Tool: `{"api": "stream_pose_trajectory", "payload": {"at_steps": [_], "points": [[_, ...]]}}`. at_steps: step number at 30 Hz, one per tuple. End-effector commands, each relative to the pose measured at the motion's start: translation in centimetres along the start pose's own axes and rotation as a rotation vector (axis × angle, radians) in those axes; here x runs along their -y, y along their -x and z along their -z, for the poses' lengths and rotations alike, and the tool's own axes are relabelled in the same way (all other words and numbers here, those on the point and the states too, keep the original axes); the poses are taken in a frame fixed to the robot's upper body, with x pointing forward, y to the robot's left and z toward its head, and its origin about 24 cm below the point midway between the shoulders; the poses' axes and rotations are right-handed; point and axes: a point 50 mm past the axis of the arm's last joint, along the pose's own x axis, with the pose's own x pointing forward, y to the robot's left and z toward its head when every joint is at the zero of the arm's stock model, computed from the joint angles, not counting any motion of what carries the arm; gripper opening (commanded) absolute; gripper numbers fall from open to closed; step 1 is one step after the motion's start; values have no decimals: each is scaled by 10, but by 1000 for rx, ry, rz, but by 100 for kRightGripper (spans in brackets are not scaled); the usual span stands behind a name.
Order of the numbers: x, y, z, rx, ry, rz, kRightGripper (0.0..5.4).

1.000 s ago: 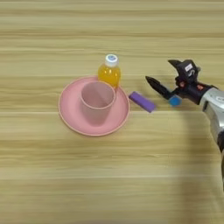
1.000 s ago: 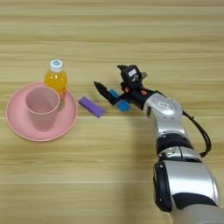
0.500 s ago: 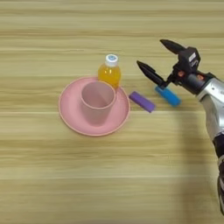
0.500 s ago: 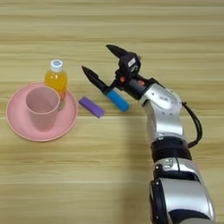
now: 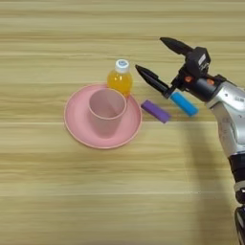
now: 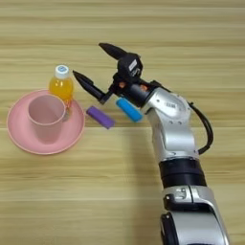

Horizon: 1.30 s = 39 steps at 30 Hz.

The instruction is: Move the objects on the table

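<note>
Your end effector (image 6: 97, 64) has its two black fingers spread wide and holds nothing. Over the last second it has swung left and lifted away from the blue bar (image 6: 129, 109), which a second ago sat right under the fingers, and it now points toward the juice bottle (image 6: 61, 84). Judgement: the bottle looks like the next target; nothing is grasped yet.

Positions relative to the pink plate (image 5: 75, 122):
- Juice bottle: upright, white cap on, at the plate's upper right rim; contact not resolvable.
- Purple bar (image 5: 155, 111): flat on the desk (image 5: 119, 191), just right of the plate, lying diagonally.
- Blue bar: further right, also diagonal, apart from the purple one.
- Pink cup (image 5: 105, 110): upright on the plate.

None of the three objects has shifted.
</note>
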Motion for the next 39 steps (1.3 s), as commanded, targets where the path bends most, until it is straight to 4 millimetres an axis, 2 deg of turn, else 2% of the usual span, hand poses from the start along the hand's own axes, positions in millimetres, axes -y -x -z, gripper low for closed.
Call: {"api": "stream_pose_trajectory", "payload": {"at_steps": [1,9,28,39], "points": [[1,-17,-28,94,61,-26,536],[-7,-32,-23,84,37,-50,536],[-10,-58,-1,-4,-1,-19,536],[-15,-64,4,-18,-17,-32,424]]}}
